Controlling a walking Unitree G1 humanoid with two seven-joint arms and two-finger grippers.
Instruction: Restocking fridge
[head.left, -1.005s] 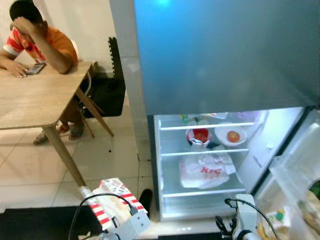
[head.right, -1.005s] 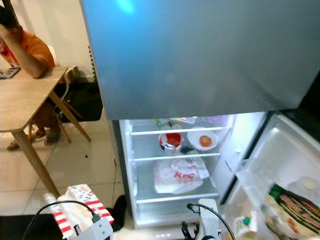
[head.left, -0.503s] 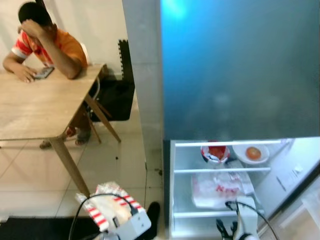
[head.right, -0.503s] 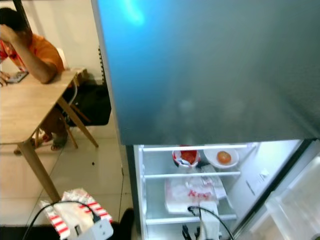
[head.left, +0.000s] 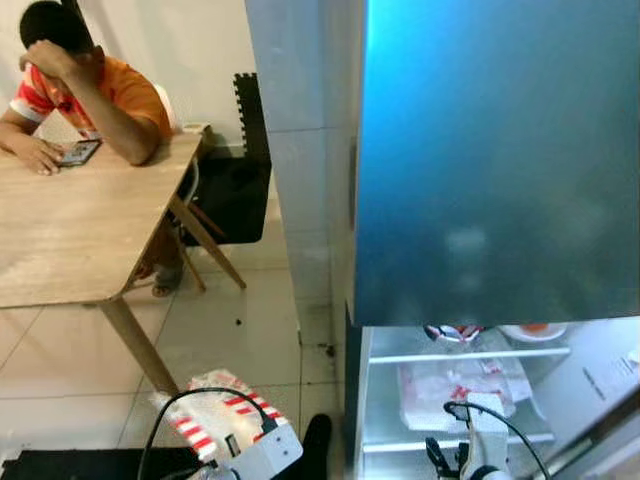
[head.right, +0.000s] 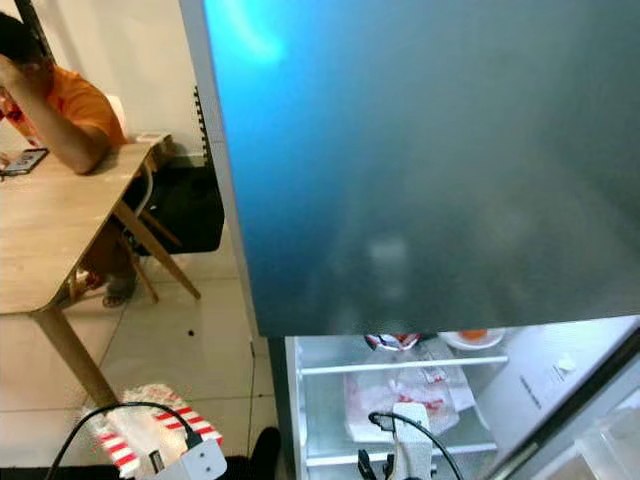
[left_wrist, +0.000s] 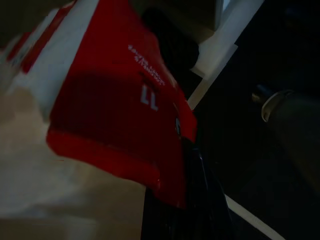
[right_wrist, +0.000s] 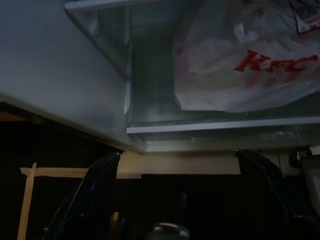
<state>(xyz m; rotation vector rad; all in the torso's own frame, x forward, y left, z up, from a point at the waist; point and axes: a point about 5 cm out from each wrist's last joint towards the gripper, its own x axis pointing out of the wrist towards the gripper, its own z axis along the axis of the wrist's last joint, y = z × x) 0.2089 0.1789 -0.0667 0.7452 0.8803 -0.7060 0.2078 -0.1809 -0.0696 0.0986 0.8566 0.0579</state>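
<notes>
My left gripper (left_wrist: 192, 165) is clamped on the red-and-white striped paper food bag (head.left: 215, 418), low at my left side — the lit fridge shelf (head.left: 470, 356) with the white KFC plastic bag (right_wrist: 250, 60) lies forward-right of it. My right gripper (right_wrist: 180, 200) is nearer the shelf, fingers spread, empty.

The crinkled white plastic bag (right_wrist: 250, 65) on the fridge's glass shelf carries red "KFC" lettering. The red-and-white paper packet (left_wrist: 107, 107) shows a white "11" beneath small unreadable print.
</notes>
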